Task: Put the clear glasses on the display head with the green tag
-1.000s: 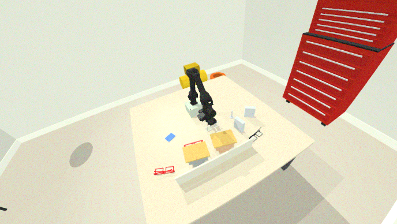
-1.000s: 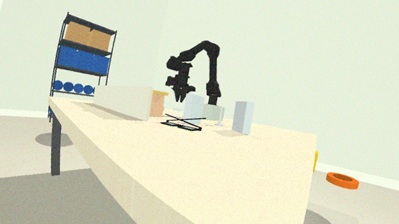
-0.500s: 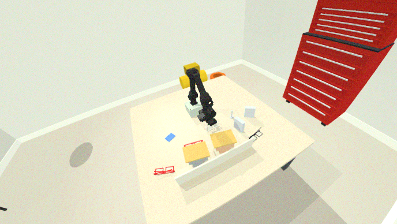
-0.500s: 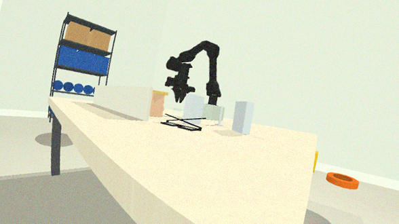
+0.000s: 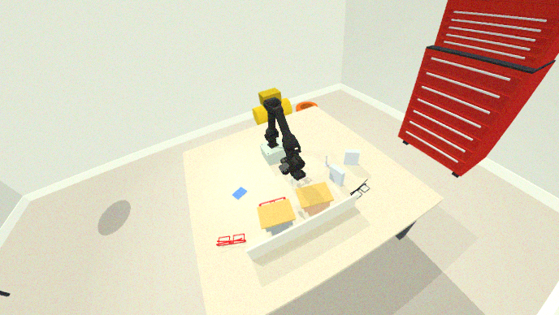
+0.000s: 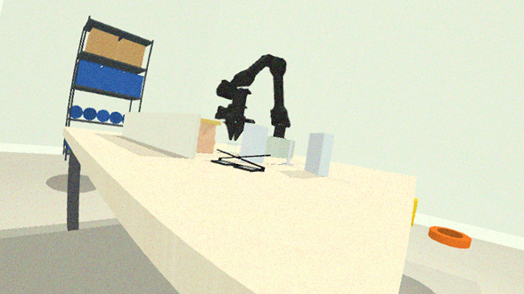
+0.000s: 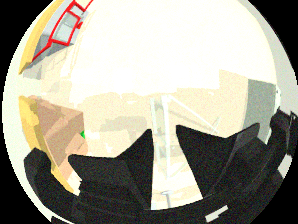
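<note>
The clear glasses are pale, thin outlines in front of the arm base; in the wrist view thin pale bars show beyond and between the fingers, hard to tell from their stand. My gripper points down close over them, fingers partly apart, with nothing seen gripped. The skin-toned head bears the green tag and a flat yellow top; it wears no glasses that I can see. The other head, grey-blue, wears red glasses.
A long white panel stands behind the heads. Pale boxes and a small empty stand are to one side, near black glasses. Another red pair and a blue card lie on the table.
</note>
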